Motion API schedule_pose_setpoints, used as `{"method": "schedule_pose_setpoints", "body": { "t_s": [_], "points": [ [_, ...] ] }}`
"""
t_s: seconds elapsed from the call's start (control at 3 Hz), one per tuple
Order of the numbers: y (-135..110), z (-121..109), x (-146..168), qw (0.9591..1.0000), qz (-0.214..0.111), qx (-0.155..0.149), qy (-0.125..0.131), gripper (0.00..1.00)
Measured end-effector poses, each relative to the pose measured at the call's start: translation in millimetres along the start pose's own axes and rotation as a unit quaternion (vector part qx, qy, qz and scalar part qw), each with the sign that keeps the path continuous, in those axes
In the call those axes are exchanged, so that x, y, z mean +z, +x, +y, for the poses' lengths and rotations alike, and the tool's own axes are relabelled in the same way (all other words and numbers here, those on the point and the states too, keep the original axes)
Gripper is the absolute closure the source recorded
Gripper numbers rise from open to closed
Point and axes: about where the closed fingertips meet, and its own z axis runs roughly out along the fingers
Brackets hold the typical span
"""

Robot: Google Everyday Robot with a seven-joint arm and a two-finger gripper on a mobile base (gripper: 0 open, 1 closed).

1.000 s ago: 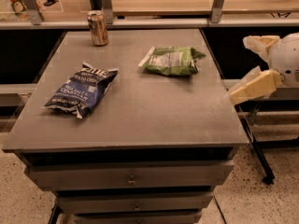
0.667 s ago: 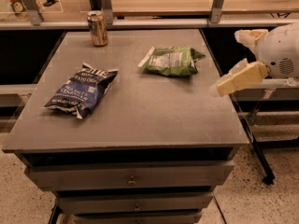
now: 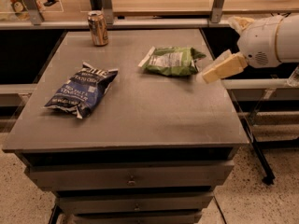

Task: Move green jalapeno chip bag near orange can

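A broad grey metal table (image 3: 154, 111) with a flat top fills most of the scene, and grey drawers (image 3: 128, 177) are stacked under its near edge. At the right, past the table's right edge, the robot's rounded white arm housing (image 3: 268, 38) reaches in from the frame's right side.

On the left half of the tabletop lies a large crinkled dark blue chip bag (image 3: 81, 90) with white lettering. It lies flat, with its long axis slanting from near left to far right.

The small crinkled green jalapeno chip bag (image 3: 170, 61) lies flat on the far right part of the table, its white label panel facing up. Its long axis runs nearly left to right. The white end points left and slightly far, and the green crimped end points right toward the arm.

The gripper (image 3: 217, 49) hangs just right of the bag's green end, over the table's right edge, not touching the bag. Its cream fingers (image 3: 224, 68) are spread apart with nothing between them; the lower one points down and left toward the tabletop.

The small orange-bronze metal can (image 3: 97, 28) with a silver top stands upright near the far left corner, well apart from the green bag.
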Motion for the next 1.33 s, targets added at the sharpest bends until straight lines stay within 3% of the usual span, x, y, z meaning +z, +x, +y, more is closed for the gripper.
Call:
{"method": "schedule_pose_setpoints", "body": {
  "t_s": [0.33, 0.67, 1.33],
  "points": [
    [10.0, -22.0, 24.7, 1.0, -0.003, 0.0, -0.009, 0.0],
    [19.8, -33.2, 50.7, 0.999, 0.003, 0.008, -0.044, 0.0],
    [26.1, -33.8, 90.5, 0.9947, 0.023, -0.002, -0.1, 0.0]
  ]
}}
